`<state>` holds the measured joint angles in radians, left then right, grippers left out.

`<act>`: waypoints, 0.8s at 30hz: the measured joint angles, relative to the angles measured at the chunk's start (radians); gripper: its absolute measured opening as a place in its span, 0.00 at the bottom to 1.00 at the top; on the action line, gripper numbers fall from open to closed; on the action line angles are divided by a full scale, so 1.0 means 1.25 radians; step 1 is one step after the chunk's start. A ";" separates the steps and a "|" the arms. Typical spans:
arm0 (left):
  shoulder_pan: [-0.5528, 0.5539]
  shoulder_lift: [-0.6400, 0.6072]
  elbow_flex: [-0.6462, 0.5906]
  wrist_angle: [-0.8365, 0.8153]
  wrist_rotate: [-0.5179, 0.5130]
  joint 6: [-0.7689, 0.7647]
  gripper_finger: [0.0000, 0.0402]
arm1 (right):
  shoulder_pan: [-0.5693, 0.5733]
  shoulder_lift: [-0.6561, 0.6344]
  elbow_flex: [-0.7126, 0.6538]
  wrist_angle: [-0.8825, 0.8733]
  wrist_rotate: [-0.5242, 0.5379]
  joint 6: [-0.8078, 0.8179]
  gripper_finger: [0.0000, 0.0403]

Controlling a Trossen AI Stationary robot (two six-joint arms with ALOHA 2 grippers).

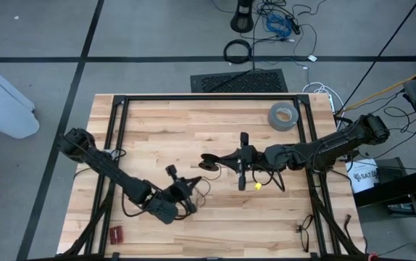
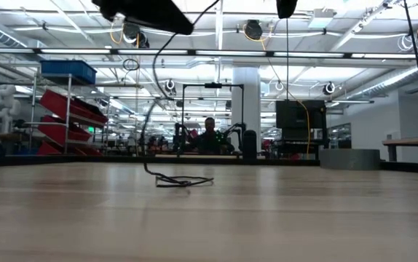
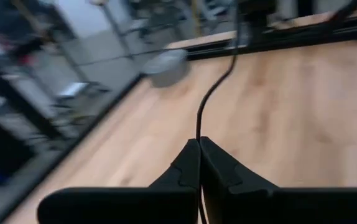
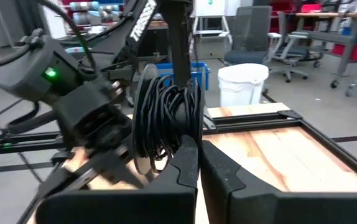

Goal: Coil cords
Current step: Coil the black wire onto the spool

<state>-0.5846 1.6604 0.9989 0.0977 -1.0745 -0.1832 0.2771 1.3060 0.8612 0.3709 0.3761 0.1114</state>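
On the bench (image 1: pixel 164 123), the thin black cord (image 3: pixel 213 93) is pinched between the closed left fingers (image 3: pixel 185 171) at lower centre, while a wound bundle sits just ahead of the closed right fingers (image 4: pixel 181 165) beside an arm lettered "TROSSEN".

Closed right pincer (image 4: pixel 198 163) before black coiled cord (image 4: pixel 166 115) on spool.

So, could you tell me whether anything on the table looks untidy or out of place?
Yes: the cord is only partly coiled. Some is wound on the reel just ahead of the right gripper, while a loose, kinked heap lies on the table, and the left gripper pinches a strand.
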 joint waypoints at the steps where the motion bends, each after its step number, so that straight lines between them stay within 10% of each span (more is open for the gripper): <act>1: -0.002 -0.004 0.000 -0.019 -0.025 -0.007 0.01 | 0.000 0.000 0.000 0.000 -0.011 0.000 0.00; 24: -0.011 -0.198 0.000 -0.424 -0.064 -0.310 0.00 | 0.002 0.001 0.000 -0.102 -0.075 0.043 0.00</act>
<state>-0.5987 1.4130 0.9993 -0.4328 -1.1541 -0.5705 0.2796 1.3067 0.8612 0.2429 0.2822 0.1647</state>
